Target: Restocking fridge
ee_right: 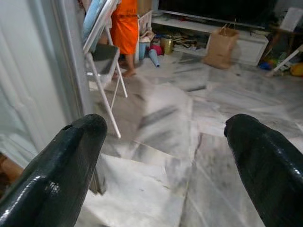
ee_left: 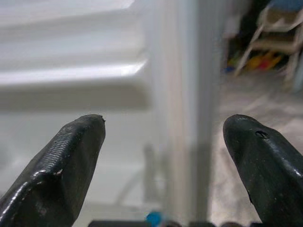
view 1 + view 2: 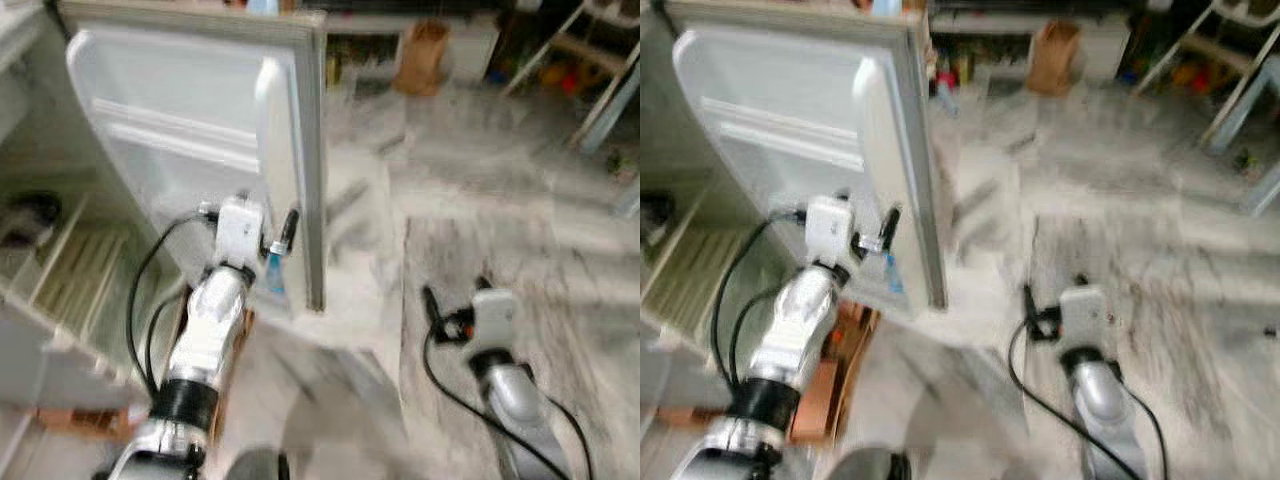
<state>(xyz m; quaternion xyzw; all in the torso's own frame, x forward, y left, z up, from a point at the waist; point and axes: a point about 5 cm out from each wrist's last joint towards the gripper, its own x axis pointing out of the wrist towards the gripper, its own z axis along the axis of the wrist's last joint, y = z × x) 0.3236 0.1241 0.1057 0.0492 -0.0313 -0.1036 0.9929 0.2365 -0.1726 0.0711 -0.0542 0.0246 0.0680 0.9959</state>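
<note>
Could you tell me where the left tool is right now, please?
In the left eye view, the left tool is raised on the robot's left, open, at the free edge of the open fridge door.

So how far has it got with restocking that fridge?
Early days, it seems. The fridge door already stands open. In hand: the left hand is at the door's free edge, fingers spread and holding nothing. The right hand hangs open over the marble floor. Fetching and shelving groceries looks still to come.

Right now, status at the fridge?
Left gripper open at fridge door edge. Right gripper open, over floor. Door open. Folding chair beyond it.
</note>
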